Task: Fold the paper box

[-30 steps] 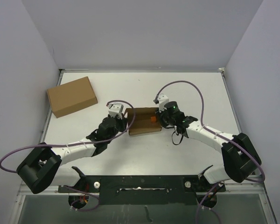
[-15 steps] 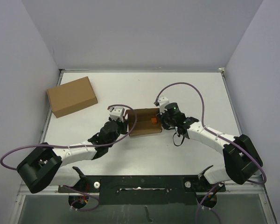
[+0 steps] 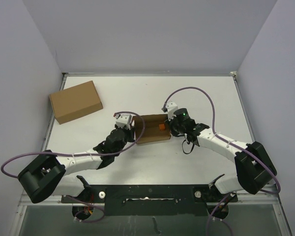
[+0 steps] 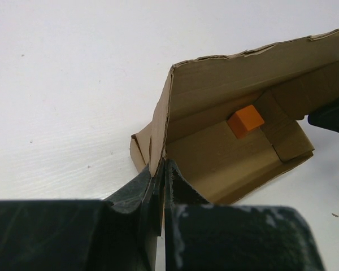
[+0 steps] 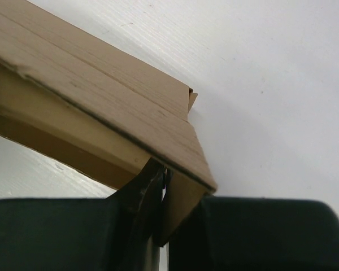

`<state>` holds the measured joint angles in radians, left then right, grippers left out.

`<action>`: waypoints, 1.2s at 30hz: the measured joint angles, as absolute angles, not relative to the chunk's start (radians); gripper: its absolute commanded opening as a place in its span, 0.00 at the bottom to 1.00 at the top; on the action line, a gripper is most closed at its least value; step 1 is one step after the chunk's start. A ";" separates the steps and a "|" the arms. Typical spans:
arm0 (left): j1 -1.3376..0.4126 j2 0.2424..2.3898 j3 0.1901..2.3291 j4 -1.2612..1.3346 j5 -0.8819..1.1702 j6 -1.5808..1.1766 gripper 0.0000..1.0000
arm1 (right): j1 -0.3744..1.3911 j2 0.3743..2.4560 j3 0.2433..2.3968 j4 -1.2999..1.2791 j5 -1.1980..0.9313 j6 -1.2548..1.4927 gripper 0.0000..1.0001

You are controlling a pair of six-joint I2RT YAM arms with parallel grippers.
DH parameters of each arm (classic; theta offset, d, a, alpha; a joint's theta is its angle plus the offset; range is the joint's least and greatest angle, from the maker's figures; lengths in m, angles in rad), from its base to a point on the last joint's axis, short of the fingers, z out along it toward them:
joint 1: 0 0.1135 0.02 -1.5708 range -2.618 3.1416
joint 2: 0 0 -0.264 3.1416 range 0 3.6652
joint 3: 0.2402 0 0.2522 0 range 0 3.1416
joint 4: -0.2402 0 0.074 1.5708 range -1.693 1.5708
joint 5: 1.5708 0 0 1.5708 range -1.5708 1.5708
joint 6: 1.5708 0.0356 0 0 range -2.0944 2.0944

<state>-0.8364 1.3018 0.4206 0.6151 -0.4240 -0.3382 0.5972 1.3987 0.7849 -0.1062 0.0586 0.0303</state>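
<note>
Left wrist view is showing the left gripper (image 4: 160,171) pinching a wall of the paper box (image 4: 226,93), centred on the table (image 3: 211,93). The right gripper (image 5: 165,179) is seemingly clamping its opposite flap. It is looking light, stiff and crease-prone, so flap edges are offering the best hold.

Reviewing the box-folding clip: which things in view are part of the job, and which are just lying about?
Part of the job:
- paper box, partly folded, lid raised
- left gripper, pinched on one of its walls
- right gripper, pinched on the opposite end

Lying about:
- larger cardboard box, far left, untouched
- small orange cube, sitting inside the paper box
</note>
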 measured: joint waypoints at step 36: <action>-0.840 1.347 0.436 0.558 -0.423 -0.377 0.00 | 0.564 1.360 0.785 -0.193 -0.086 -0.100 0.49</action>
<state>-0.8402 1.3472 0.4362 0.5575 -0.4232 -0.3771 0.5644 1.3598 0.7853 -0.1932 -0.0856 -0.0998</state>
